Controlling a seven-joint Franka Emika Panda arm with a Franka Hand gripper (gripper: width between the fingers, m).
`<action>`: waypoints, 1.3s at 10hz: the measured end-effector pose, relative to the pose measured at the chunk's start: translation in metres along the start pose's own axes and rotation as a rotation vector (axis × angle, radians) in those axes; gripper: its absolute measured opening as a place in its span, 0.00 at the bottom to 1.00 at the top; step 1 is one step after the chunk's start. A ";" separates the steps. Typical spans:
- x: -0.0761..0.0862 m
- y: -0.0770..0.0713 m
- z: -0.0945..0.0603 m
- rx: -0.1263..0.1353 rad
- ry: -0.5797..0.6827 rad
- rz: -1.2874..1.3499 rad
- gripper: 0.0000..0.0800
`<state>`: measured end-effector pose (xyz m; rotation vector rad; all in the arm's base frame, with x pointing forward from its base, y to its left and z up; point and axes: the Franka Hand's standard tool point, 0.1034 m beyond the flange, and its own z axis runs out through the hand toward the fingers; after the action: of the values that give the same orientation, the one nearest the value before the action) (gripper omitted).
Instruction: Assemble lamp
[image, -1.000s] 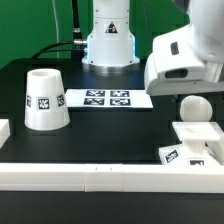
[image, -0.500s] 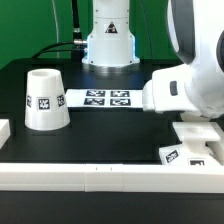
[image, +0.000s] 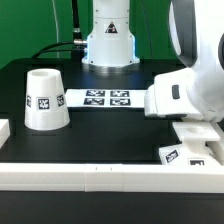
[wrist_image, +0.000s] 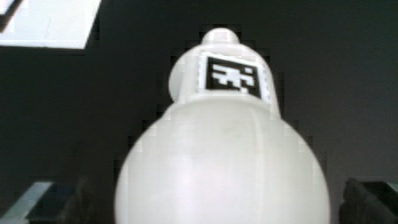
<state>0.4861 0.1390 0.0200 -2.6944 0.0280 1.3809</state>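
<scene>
The bulb (wrist_image: 222, 140) fills the wrist view, white with a tag (wrist_image: 231, 77) near its narrow end. My gripper (wrist_image: 210, 205) is open and straddles its wide part, with a dark finger (wrist_image: 54, 200) on each side and a small gap to the bulb. In the exterior view the arm's white hand (image: 185, 95) hangs low on the exterior view's right and hides the bulb and the fingers. The low square base block (image: 190, 150) sits just below the hand. The tapered shade (image: 45, 98) stands mouth up on the exterior view's left.
The marker board (image: 105, 98) lies flat between the shade and the arm. A long white rail (image: 100, 175) runs along the front edge. The robot's pedestal (image: 108, 45) stands at the back. A small white piece (image: 4, 130) shows at the exterior view's left edge.
The arm has come down over the bulb, which showed beside the hand one second ago and is now hidden in the exterior view. The shade and the base have not moved.
</scene>
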 end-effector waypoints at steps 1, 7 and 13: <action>0.001 -0.002 0.001 -0.002 0.005 -0.002 0.87; 0.004 -0.003 0.007 -0.003 0.008 -0.003 0.72; -0.019 0.001 -0.030 0.002 0.038 -0.145 0.72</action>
<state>0.4995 0.1343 0.0524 -2.6612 -0.1591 1.2867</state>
